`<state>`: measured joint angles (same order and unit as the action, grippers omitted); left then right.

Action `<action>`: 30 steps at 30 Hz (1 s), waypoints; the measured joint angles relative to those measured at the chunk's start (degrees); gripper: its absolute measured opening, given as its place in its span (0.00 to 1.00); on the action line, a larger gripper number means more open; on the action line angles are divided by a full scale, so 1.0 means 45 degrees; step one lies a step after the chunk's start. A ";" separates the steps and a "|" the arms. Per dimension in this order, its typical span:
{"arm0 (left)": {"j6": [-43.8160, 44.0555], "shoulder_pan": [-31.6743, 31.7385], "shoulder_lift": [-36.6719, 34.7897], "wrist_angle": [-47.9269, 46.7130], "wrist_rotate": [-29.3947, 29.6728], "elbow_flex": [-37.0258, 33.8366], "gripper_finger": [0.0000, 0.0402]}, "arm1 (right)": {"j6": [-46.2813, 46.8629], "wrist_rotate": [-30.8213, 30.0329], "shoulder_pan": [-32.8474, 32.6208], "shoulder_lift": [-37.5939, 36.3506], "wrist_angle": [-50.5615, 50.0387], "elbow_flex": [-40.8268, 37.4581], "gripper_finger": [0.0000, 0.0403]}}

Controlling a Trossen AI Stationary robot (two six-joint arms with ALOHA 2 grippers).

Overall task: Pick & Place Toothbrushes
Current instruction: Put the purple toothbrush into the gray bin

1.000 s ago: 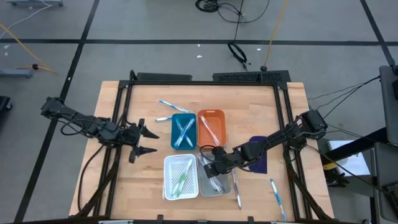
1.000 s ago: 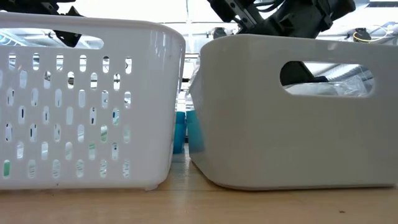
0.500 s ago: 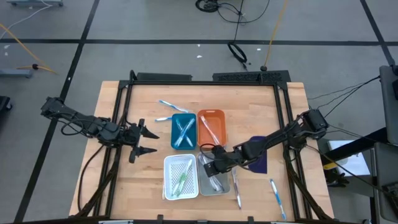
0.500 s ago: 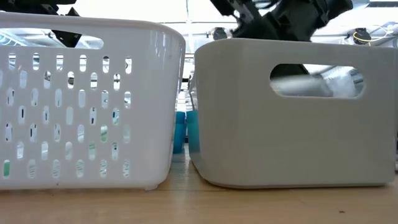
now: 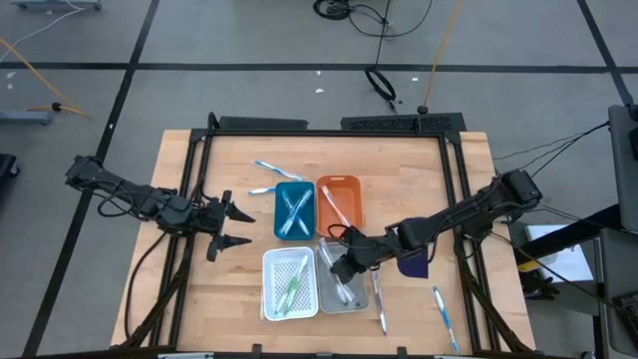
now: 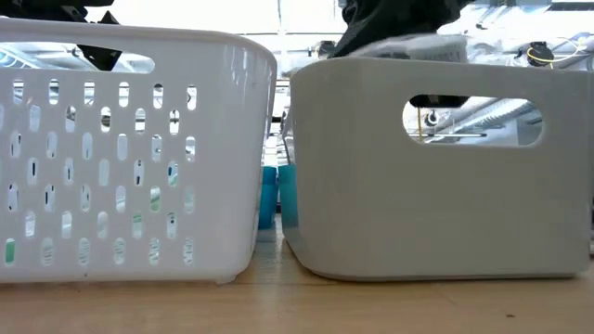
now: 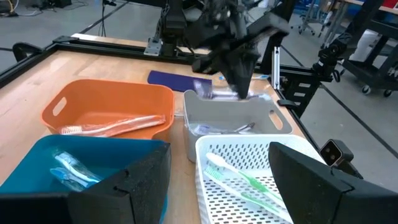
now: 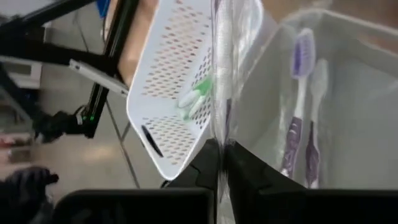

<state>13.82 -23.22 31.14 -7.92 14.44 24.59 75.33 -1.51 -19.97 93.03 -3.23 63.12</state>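
The counter (image 5: 199, 299) carries four small trays in a cluster at its middle: a grey tray (image 5: 342, 289) and a white perforated basket (image 5: 289, 284) nearer the front, an orange tray (image 5: 339, 204) and a blue tray (image 5: 293, 209) behind them. The toothbrushes are spread about: some already lie in all four trays, while loose ones rest on the bare wood, two behind the blue tray (image 5: 267, 178) and two to the right of the grey tray (image 5: 442, 311).

The right gripper (image 5: 342, 267) hangs over the grey tray, its jaws clenched on a clear-wrapped toothbrush (image 8: 225, 68) held roughly level above the tray, where two purple and white brushes (image 8: 300, 118) already lie. The left gripper (image 5: 231, 227) waits well to the left of the trays, jaws spread wide and empty.

The main risk, as I judge it, is the slippery wrapper: pinched only at its edge, it could slide free early or cling to the jaws on release. Since the packet is close to the wall shared with the white basket, a swing could tip it into the wrong tray. A lesser risk is the wrist nudging the light grey tray out of place.
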 joint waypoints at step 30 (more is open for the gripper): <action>0.0403 -0.0005 0.0000 0.0097 0.0005 -0.0003 0.67 | 0.0203 0.1061 0.0000 0.0623 -0.0763 -0.0002 0.03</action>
<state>15.64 -23.24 31.13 -7.49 14.46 24.58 76.25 3.27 -19.97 95.83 -6.67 63.11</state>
